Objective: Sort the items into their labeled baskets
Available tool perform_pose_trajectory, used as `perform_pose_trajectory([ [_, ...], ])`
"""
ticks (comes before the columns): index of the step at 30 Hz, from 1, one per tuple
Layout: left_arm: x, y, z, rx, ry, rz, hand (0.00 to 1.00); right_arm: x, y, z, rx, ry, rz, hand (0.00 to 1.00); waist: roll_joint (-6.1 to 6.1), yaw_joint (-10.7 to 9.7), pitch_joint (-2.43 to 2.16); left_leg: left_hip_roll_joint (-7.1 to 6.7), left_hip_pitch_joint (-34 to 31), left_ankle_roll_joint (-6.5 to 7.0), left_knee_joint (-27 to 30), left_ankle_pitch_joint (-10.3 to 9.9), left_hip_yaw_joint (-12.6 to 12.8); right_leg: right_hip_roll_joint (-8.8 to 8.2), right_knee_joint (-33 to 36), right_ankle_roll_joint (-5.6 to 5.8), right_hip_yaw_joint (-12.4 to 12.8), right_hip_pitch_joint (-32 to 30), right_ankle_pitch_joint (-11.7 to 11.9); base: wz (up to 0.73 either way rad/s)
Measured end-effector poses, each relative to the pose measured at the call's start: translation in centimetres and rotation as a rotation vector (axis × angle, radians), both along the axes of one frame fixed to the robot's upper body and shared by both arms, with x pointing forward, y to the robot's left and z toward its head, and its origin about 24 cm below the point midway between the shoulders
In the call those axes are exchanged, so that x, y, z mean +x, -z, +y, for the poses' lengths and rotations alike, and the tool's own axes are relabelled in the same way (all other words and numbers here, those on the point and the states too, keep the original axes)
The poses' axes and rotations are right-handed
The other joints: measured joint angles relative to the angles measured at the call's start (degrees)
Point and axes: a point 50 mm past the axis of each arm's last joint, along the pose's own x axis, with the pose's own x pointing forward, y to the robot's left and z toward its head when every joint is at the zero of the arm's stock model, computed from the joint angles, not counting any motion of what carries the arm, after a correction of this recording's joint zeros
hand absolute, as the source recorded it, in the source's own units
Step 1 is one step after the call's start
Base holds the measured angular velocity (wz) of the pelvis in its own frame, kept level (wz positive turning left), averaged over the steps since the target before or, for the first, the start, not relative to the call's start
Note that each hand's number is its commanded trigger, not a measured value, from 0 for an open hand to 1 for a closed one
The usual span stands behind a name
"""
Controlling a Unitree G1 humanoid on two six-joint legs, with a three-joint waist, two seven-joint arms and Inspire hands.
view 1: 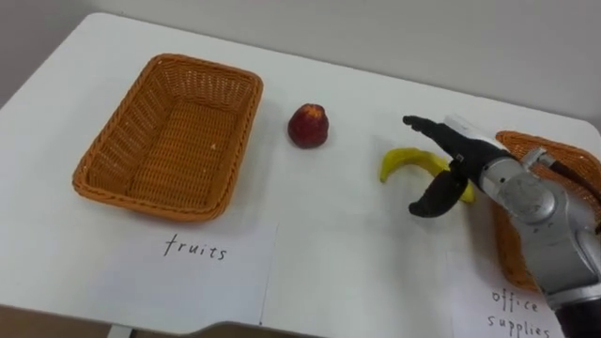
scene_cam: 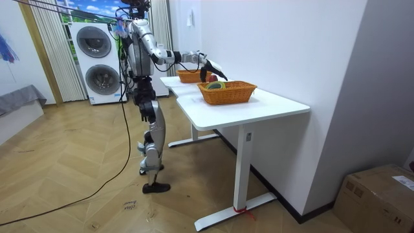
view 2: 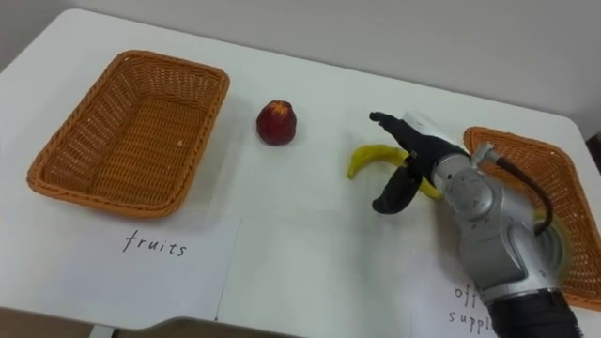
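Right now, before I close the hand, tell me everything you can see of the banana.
The banana is yellow, smooth and curved, its arch pointing away from the robot. It lies flat on the white table between the red apple and the office-supplies basket. Its left end is free; its right end shows past the right hand, whose open fingers and thumb straddle it. Contact cannot be told.

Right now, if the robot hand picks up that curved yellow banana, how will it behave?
The curved yellow banana looks firm and light, probably stiff in a grasp. Lying flat on the white table, it would likely spin rather than roll if nudged by the open right robot hand.
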Motion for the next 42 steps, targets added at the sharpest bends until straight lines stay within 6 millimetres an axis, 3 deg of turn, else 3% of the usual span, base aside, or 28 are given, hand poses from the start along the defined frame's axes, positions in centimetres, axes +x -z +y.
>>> perform_pose_trajectory([
  [9,0.2,-0.1,0.1,0.004,0.004,-0.01,0.0,0.0,0.0,0.0,-0.021,-0.009,0.002,0.0,-0.01,0.0,0.23,0.01,-0.4,0.0,-0.1,0.0,0.1,0.02,0.0,0.0,0.0,-0.4,0.0,0.0],
  [13,0.9,-0.2,0.1,0.006,0.012,-0.038,0.0,0.2,0.3,0.0,-0.046,-0.011,0.014,0.0,-0.5,0.1,0.05,0.02,-1.0,0.0,0.0,0.0,0.0,0.03,0.0,0.0,0.0,-1.0,0.0,0.0],
  [18,1.0,-0.2,0.1,0.004,0.012,-0.044,0.0,1.6,0.1,-0.8,-0.082,0.041,0.01,0.0,-0.47,0.4,0.06,-0.01,-0.9,0.0,0.1,0.0,0.0,0.08,0.0,0.0,0.3,-1.2,0.0,0.0],
  [23,1.1,-0.2,0.1,0.003,0.014,-0.044,0.0,1.7,0.1,-1.2,-0.125,0.059,-0.009,0.0,-0.14,1.2,0.24,0.02,-1.3,-0.01,0.1,0.0,-0.3,0.1,-0.1,0.0,0.2,-1.5,0.0,0.0],
  [31,1.0,-0.2,0.0,0.005,0.011,-0.03,0.0,2.0,1.2,-2.4,-0.143,0.126,0.018,0.0,0.23,1.6,0.17,-0.04,-2.2,0.01,0.4,0.0,-0.5,0.0,0.0,0.0,-0.1,-2.3,0.0,0.01],
  [42,1.6,-0.3,0.0,0.003,0.036,-0.039,0.0,3.1,1.1,-3.4,-0.173,0.205,0.007,0.0,0.26,1.5,0.1,-0.08,-3.2,-0.01,1.0,0.0,-1.2,-0.16,0.0,-0.03,-1.2,-2.6,0.0,0.03],
])
